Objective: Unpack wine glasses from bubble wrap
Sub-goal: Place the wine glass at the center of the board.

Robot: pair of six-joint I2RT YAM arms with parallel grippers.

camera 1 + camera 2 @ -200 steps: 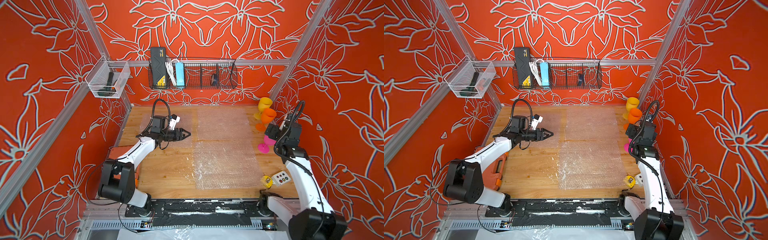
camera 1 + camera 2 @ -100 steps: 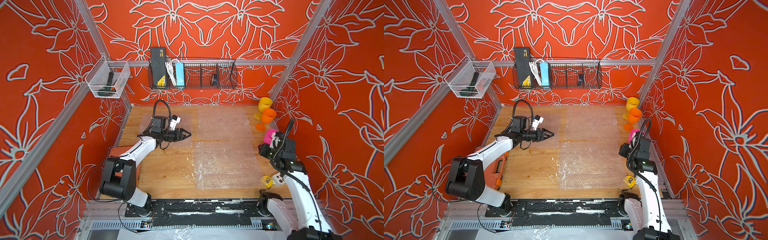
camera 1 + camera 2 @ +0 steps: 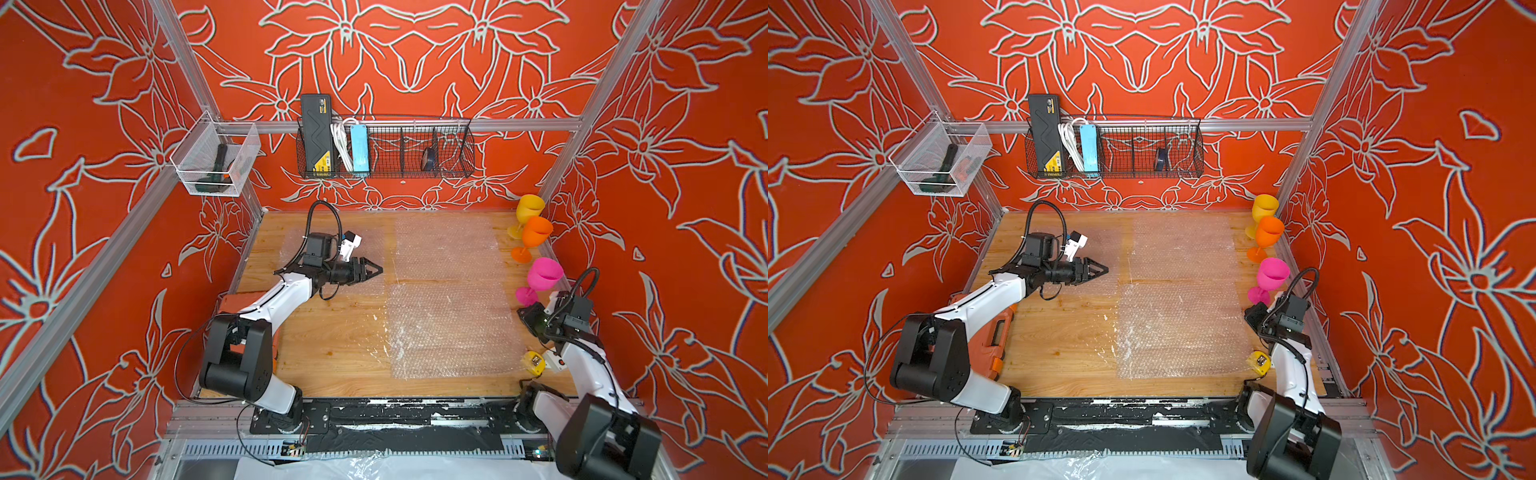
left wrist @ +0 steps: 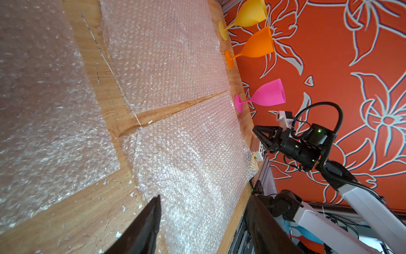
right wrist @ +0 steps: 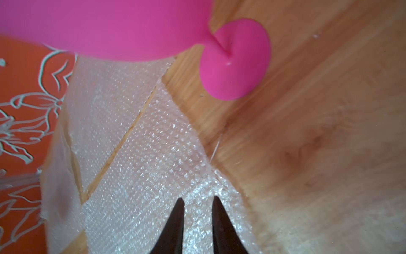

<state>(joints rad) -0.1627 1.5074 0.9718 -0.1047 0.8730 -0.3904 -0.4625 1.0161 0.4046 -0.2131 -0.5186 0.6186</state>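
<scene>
Hovering empty: left tool (image 3: 374, 270) spread, right tool (image 5: 198, 198) narrowly parted near pink goblet (image 3: 545, 276).

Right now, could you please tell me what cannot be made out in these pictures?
- Pink glass: right wrist view, bowl blurred, rim cut off by the edge.
- Orange case: in a top view, mostly hidden under the left arm.
- Dark thing in the basket: in both top views, too small to name.

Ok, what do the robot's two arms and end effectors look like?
The left arm and right arm have white shells, black joints and a black corrugated cable looping over the wrist. The left end effector and right end effector are black with pointed triangular fingers.
</scene>
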